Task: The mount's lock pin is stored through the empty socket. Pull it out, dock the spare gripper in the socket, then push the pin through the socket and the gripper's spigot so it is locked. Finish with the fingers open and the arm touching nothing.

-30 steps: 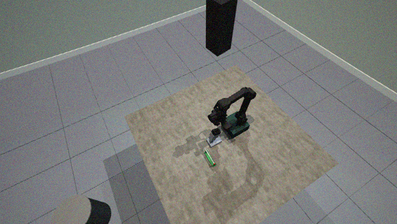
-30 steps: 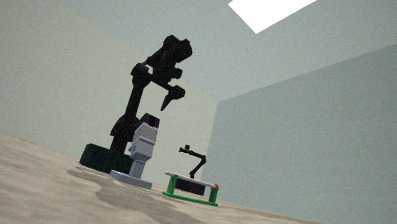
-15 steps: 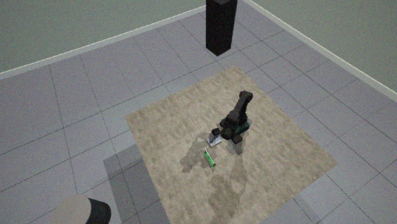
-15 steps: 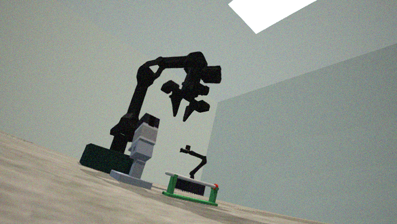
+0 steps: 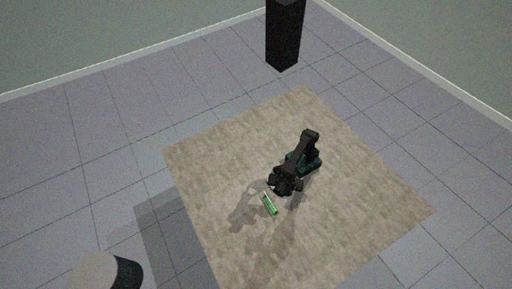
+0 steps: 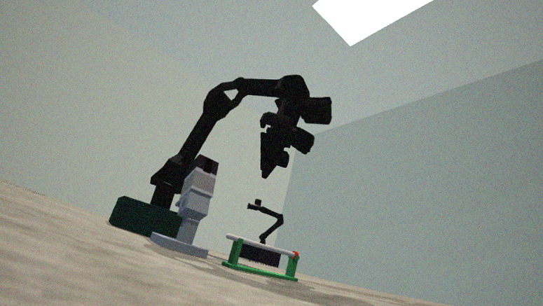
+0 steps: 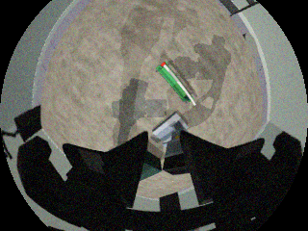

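A white rod (image 6: 261, 244) (image 7: 193, 102) with a red end (image 6: 295, 254) (image 7: 164, 64), seemingly the lock pin, lies along the top of a low green stand (image 5: 270, 205) (image 6: 234, 253) (image 7: 172, 84). A grey upright body (image 6: 196, 195) with a dark top (image 6: 207, 164) stands on a light grey plate (image 6: 179, 247) (image 7: 168, 127). Which part is the socket and which the spare gripper, I cannot tell. My gripper (image 6: 265, 176) (image 7: 164, 135) points down, partly open and empty, above and between the grey body and the green stand. In the top view the arm hides the grey body.
My arm's dark green base (image 5: 310, 166) (image 6: 138, 215) is close behind the grey body. A distant small arm (image 6: 279, 218) stands in the background of the exterior view. A tall black pillar (image 5: 283, 33) stands beyond the mat (image 5: 362, 202). A round pale object (image 5: 91, 276) is at the front left.
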`<action>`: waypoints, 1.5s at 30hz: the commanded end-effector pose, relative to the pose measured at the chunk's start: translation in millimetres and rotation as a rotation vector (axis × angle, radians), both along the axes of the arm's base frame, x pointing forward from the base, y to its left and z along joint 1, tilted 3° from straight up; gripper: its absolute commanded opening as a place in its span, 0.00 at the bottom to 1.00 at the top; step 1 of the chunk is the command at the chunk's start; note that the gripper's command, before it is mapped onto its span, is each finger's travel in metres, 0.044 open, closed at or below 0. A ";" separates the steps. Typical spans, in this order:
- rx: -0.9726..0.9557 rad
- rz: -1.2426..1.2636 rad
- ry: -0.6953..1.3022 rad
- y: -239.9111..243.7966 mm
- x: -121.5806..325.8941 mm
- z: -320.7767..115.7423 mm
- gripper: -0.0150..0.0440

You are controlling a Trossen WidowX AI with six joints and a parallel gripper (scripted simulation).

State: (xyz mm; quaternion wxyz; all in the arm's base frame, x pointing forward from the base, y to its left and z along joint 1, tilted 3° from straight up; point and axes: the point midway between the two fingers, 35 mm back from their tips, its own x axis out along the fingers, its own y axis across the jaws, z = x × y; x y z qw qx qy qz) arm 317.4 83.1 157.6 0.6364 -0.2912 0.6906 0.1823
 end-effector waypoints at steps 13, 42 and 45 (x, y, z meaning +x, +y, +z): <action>-0.112 0.696 0.159 -18.2 72.5 -49.7 0.56; -0.113 0.696 0.159 -25.2 80.8 -133.1 0.56; -0.113 0.696 0.159 -25.3 81.2 -138.0 0.56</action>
